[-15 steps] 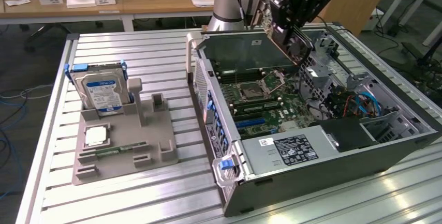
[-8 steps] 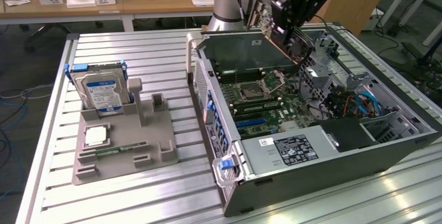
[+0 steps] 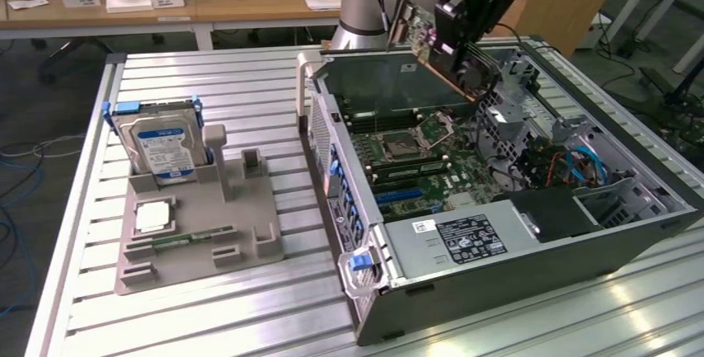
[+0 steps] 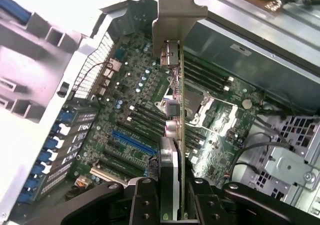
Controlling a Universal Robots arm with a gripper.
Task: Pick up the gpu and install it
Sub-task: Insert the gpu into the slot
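The end effector (image 4: pixel 172 197) grips the gpu (image 4: pixel 174 85) by its edge above the open case (image 3: pixel 616 237); the card is likely light, stiff and fragile.

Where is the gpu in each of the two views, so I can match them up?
Exterior view: the gpu hangs tilted in the claw, above the open computer case, near its far wall.
Wrist view: the gpu is seen edge-on over the motherboard, clamped in the claw, with its metal bracket at the end away from the claw.
Shared landmark: the blue slot on the motherboard.
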